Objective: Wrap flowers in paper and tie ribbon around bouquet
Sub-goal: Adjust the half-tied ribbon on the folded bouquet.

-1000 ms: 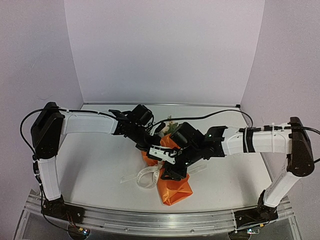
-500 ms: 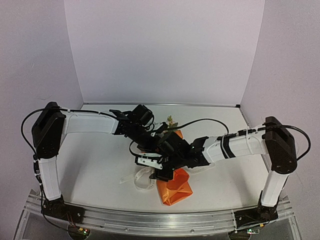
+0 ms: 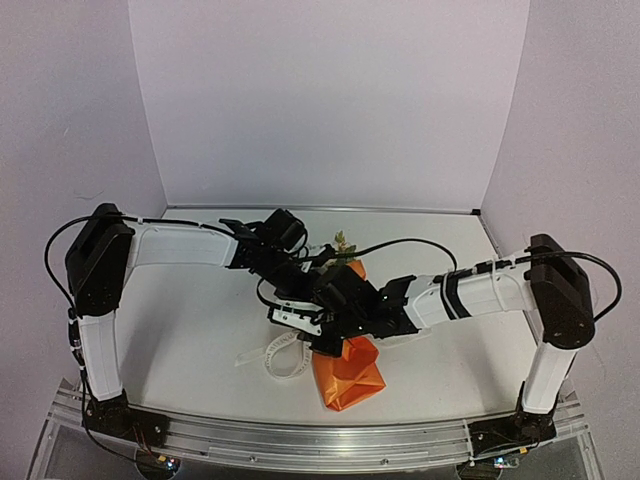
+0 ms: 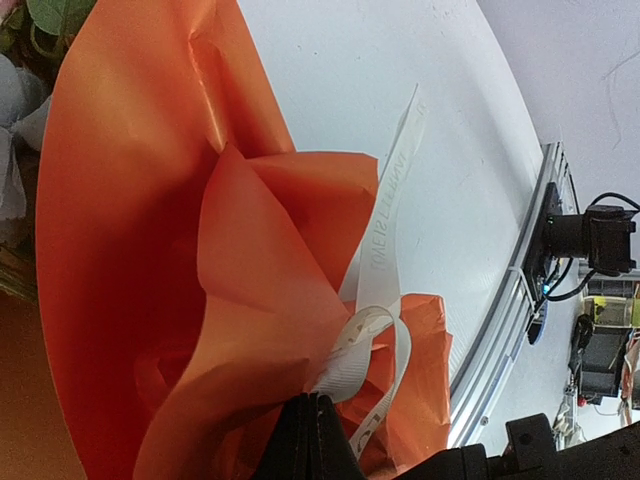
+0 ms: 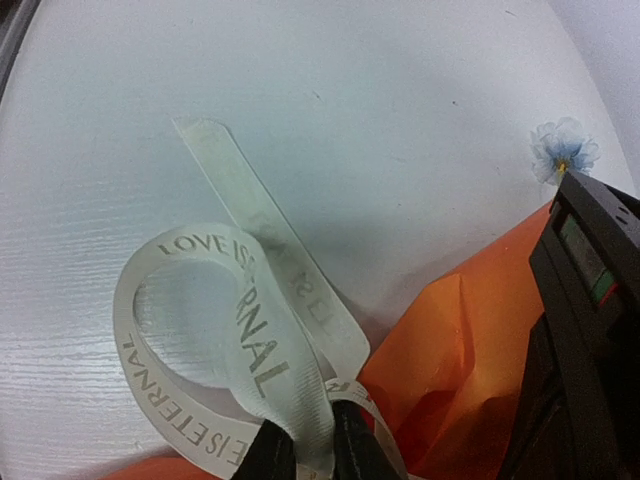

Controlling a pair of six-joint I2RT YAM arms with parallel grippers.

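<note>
The bouquet is an orange paper (image 3: 350, 372) cone lying mid-table, its flowers (image 3: 342, 243) poking out at the far end. The paper (image 4: 130, 250) fills the left wrist view, with a green leaf and pale blooms (image 4: 14, 95) at the top left. The cream ribbon (image 3: 283, 355) loops on the table left of the cone. My left gripper (image 3: 297, 288) (image 4: 312, 402) is shut, with the ribbon (image 4: 385, 220) coming out from its tips against the paper. My right gripper (image 3: 318, 340) (image 5: 308, 440) is shut on the lettered ribbon (image 5: 190, 330) beside the paper (image 5: 470, 340).
The white table (image 3: 190, 320) is walled by pale panels at the back and sides. An aluminium rail (image 3: 300, 440) runs along the near edge. A pale blue bloom (image 5: 562, 150) of the bouquet pokes out past the paper next to the left arm's black body (image 5: 590, 330).
My right arm has swung left across the cone and its jaws have shut on the ribbon. The ribbon loop has shifted slightly left. The left arm has stayed put.
</note>
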